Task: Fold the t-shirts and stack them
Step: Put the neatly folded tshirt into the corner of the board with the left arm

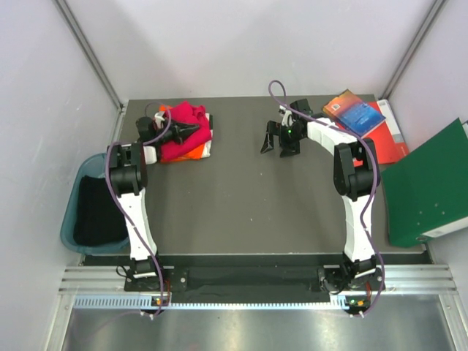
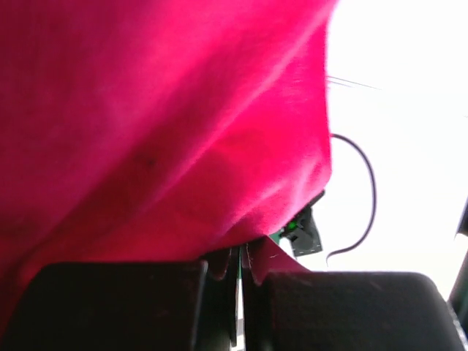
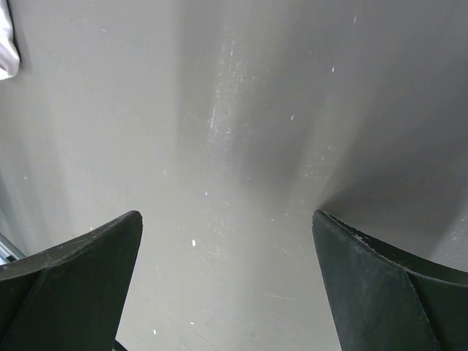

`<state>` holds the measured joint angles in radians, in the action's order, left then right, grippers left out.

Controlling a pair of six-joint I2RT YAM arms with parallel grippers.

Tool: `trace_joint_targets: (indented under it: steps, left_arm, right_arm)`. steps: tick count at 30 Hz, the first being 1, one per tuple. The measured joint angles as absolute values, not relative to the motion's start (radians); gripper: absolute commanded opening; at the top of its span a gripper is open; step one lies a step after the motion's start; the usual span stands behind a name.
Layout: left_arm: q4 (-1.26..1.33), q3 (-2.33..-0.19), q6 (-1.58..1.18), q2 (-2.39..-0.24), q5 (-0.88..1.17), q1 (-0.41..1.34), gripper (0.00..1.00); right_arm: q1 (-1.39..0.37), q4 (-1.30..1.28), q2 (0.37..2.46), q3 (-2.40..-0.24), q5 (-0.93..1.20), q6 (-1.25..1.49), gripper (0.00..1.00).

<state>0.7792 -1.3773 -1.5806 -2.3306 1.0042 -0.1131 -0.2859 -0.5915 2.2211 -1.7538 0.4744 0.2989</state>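
Teal plastic bin [image 1: 77,212] near left; left gripper [image 1: 194,130] clamps crimson-red cloth t-shirt [image 1: 189,115] atop orange t-shirt [image 1: 197,152]; right gripper [image 1: 279,142] gapes empty; green binder [image 1: 424,183] right.

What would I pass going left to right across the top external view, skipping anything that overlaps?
teal bin → crimson t-shirt → right gripper, jaws open → blue book → green binder

Orange t-shirt [image 1: 191,152]: largely covered by the crimson t-shirt [image 1: 186,128].
Green binder [image 1: 428,186]: cut off at the frame's right edge.
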Motion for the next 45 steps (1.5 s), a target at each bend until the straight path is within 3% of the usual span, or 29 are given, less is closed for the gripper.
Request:
trace_joint_targets:
  steps: [10, 18, 25, 34, 45]
  left_arm:
    - [0.717, -1.571, -1.554, -2.346, 1.037, -0.108, 0.0]
    - [0.056, -2.004, -0.982, -2.259, 0.955, -0.027, 0.0]
    - [-0.551, -2.334, -0.534, -2.291, 0.636, 0.15, 0.0]
    - [-0.944, -2.308, -0.302, -2.44, 0.297, 0.23, 0.0]
    - [-1.051, -2.271, -0.251, -2.479, 0.16, 0.213, 0.0]
  right_arm:
    - [-0.286, -0.591, 2.221, -1.754, 0.474, 0.299, 1.0]
    - [-0.286, -0.591, 2.221, -1.754, 0.474, 0.299, 1.0]
    - [-0.286, -0.591, 2.221, -1.753, 0.474, 0.299, 1.0]
    - [-0.286, -0.587, 2.221, -1.749, 0.479, 0.298, 1.0]
    - [-0.286, -0.585, 2.221, -1.748, 0.485, 0.299, 1.0]
